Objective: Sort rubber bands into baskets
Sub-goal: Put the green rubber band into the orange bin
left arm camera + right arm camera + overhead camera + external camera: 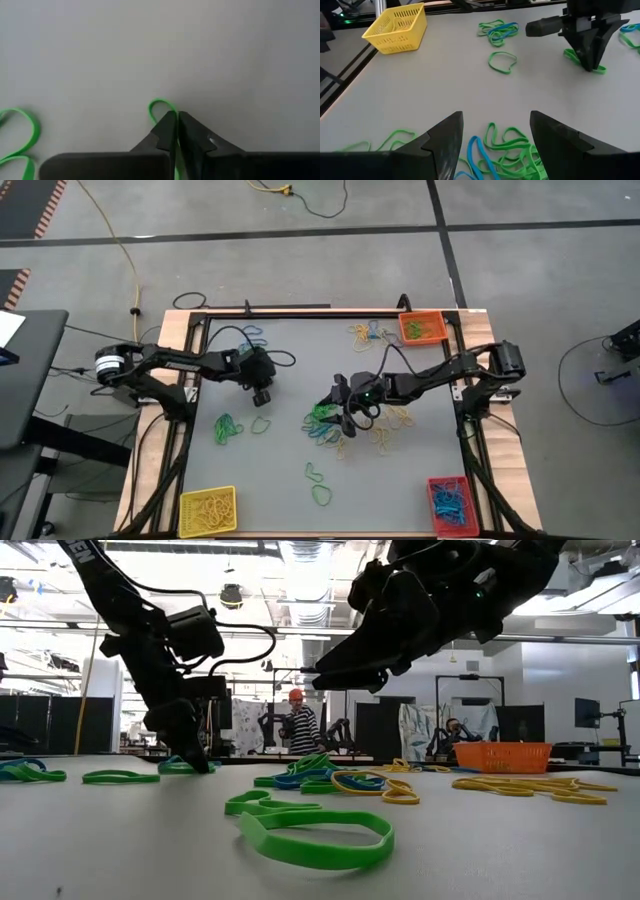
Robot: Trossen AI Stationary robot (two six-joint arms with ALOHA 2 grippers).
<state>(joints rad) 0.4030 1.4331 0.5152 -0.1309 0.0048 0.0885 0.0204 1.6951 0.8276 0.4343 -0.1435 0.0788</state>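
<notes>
Left pincer [176,122] amid bare tabletop [200,50]

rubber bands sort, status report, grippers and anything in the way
Left gripper down on the table, shut on a green rubber band. Right gripper open, over the mixed pile mid-table. Yellow basket, orange basket, red basket at the corners. No obstruction seen.

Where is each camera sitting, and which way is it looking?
High view: above, looking straight down on the table, both arms in sight.
Low view: at tabletop height, looking across; both arms come down from above.
Left wrist view: behind the left gripper, shut on a green rubber band.
Right wrist view: behind the open right gripper, facing the yellow basket.
Shared: the right wrist view also shows the left gripper.
</notes>
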